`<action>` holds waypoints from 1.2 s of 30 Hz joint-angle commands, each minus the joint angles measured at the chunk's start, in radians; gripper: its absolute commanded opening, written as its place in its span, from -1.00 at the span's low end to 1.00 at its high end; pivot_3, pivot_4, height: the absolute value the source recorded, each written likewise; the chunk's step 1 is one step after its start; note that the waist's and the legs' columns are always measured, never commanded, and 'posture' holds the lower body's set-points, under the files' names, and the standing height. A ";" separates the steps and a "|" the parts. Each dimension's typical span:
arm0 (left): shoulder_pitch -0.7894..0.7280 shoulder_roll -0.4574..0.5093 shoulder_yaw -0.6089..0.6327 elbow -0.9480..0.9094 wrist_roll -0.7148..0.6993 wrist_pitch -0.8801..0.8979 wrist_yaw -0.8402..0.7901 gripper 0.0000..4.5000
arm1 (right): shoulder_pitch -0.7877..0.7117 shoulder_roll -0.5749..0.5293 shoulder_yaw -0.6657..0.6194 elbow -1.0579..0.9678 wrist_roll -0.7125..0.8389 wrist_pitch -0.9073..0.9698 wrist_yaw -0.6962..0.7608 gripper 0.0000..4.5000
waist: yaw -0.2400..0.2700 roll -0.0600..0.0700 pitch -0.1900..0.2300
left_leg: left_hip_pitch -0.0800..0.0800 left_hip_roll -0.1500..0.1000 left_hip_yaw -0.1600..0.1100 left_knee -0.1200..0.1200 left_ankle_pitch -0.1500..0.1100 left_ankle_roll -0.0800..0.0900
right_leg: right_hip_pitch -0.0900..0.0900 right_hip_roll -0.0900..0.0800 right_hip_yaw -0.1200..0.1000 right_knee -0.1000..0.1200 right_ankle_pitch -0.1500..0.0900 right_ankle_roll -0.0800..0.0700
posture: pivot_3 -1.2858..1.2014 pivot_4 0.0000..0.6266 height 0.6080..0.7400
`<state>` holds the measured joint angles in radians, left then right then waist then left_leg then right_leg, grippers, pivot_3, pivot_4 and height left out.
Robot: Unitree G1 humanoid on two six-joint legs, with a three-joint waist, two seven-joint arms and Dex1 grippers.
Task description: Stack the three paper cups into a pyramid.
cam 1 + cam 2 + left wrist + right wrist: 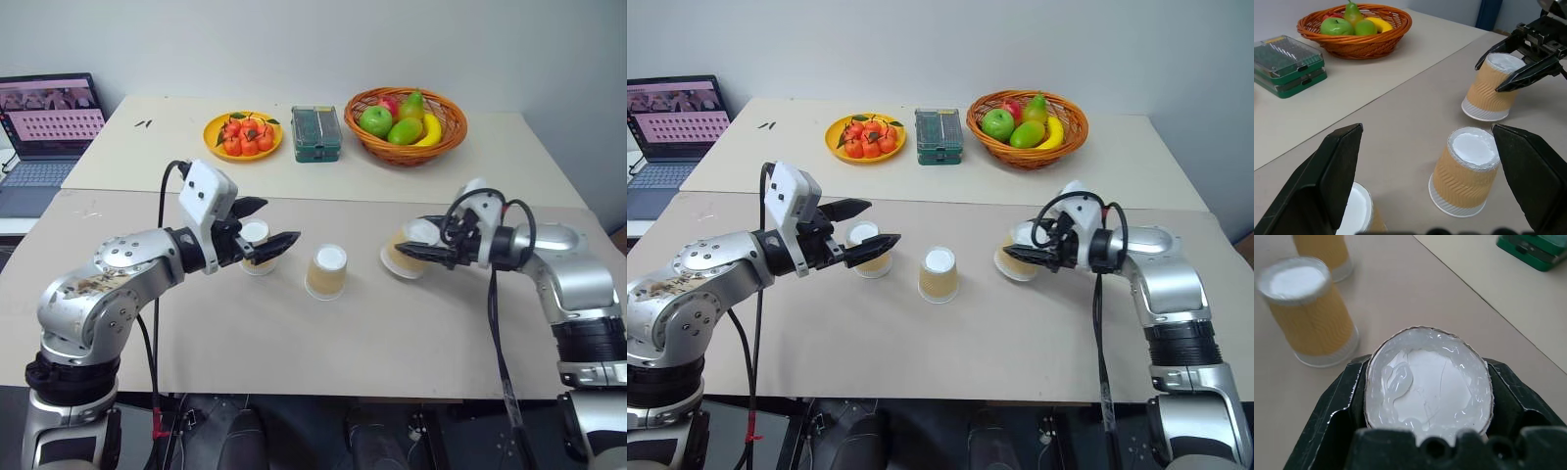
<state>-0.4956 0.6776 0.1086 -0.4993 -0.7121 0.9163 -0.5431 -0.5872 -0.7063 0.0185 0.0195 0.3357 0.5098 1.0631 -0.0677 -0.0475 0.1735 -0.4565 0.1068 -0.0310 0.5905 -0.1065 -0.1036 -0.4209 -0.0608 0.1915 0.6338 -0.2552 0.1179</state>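
The right gripper (404,251) is pinching one of the three paper cups, the right cup (400,258), its two black fingers pressed in against the sides just under the white base. That cup is upside down and tilting, its base leaning toward the gripper and its rim lifting off the table (392,333) on one side.

The middle cup (326,271) is standing upside down on the table, a short way to the left of the held cup. The left cup (257,235) is standing beyond it, also upside down and well apart from the middle one, standing below the left gripper (266,226), which is hovering wide open above it without touching it.

The pyramid is not yet started: no two cups are side by side as a base. The relation that matters is the gap between the middle and held cups. It looks too wide for a third cup to bridge, so one base cup probably needs to slide toward the other. The held cup is lying to the right of the other two, so its carry would run leftward, and its long axis needs bringing back to vertical before it is set down.
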 commanded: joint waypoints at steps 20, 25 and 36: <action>-0.018 -0.010 0.010 -0.020 0.013 -0.043 0.003 1.00 | 0.071 0.090 0.063 -0.062 0.031 0.038 -0.031 0.19 | 0.007 0.000 0.000 | 0.000 0.000 0.000 0.000 0.000 0.000 | 0.000 0.000 -0.001 0.000 0.000 0.000 | 0.03 -0.52 1.00; -0.015 -0.008 0.012 -0.024 0.014 -0.044 0.005 1.00 | 0.048 0.110 0.078 -0.035 0.020 0.022 -0.032 0.72 | 0.001 0.000 0.000 | 0.000 0.000 0.000 0.000 0.000 0.000 | 0.000 0.000 -0.001 0.000 0.000 0.000 | 0.03 -0.52 1.00; -0.008 -0.004 0.014 -0.033 0.016 -0.045 0.010 1.00 | -0.004 0.111 0.039 -0.036 0.054 0.039 -0.036 0.98 | 0.001 0.000 0.000 | 0.000 0.000 -0.001 0.000 0.000 0.000 | 0.000 0.000 -0.001 0.000 0.000 -0.001 | 0.03 -0.52 1.00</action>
<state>-0.4962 0.6666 0.1077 -0.4979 -0.7041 0.8949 -0.5340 -0.5594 -0.5824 0.1166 0.0294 0.3492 0.5360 1.0251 -0.0664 -0.0474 0.1735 -0.4570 0.1068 -0.0317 0.5908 -0.1065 -0.1037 -0.4210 -0.0608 0.1905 0.6339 -0.2549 0.1174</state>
